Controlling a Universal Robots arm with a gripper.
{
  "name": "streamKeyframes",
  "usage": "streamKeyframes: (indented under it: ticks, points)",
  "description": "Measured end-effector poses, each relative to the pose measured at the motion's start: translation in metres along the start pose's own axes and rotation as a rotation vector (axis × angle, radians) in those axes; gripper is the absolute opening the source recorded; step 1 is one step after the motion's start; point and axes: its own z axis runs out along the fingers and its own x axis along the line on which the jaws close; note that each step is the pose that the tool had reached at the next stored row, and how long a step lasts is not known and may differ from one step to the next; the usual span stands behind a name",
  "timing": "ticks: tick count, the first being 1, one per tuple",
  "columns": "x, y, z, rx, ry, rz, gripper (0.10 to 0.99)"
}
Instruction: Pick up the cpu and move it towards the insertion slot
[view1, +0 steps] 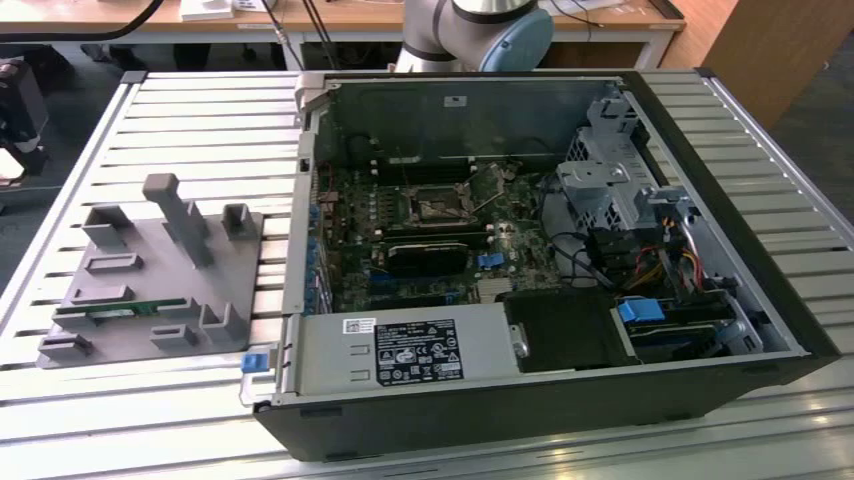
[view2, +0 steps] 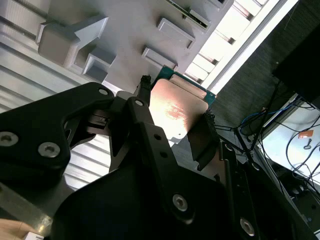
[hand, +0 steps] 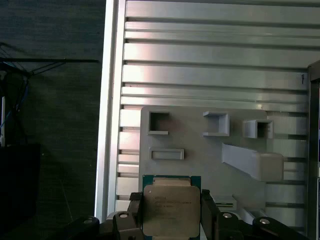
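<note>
The gripper (hand: 171, 216) is clamping the cpu (hand: 171, 207) between its two black fingers (hand: 134, 207), which are pressing on opposite edges of the chip. The jaws are standing only as wide apart as the chip itself. The second wrist view is showing the same hold: the cpu (view2: 172, 112) is sitting in the middle of the gripper (view2: 176, 100), its silvery top facing the camera and its thin green rim peeking out along the far edge. One finger (view2: 144, 90) is bearing on one side and its partner on the opposite side.

The chip is hanging over the grey fixture plate (hand: 195, 172), above the plate's edge and close to the flat rectangular frame moulded into it. It is looking raised off the plate rather than resting in a pocket. The plate is lying on the slatted table (hand: 210, 50).

In the exterior view the grey fixture plate (view1: 147, 285) is lying on the slatted table (view1: 200, 110). A memory stick (view1: 114, 313) is sitting in a holder along the plate's edge nearest the camera, and an upright post (view1: 174, 215) is rising from the plate's middle. The open computer case (view1: 787, 300) is standing just beside the plate, on the exterior view's right. The insertion slot (view1: 438, 207) is lying inside that case, on the board, well apart from the plate.
</note>
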Motion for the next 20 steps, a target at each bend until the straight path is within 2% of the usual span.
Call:
streamKeyframes:
  ticks: [10, 20]
  points:
    - [0.0001, 0.0003, -0.007, 0.0, 0.0, 0.0, 0.545]
    - [0.0003, 0.0009, -0.0183, 0.0, -0.0001, 0.0, 0.545]
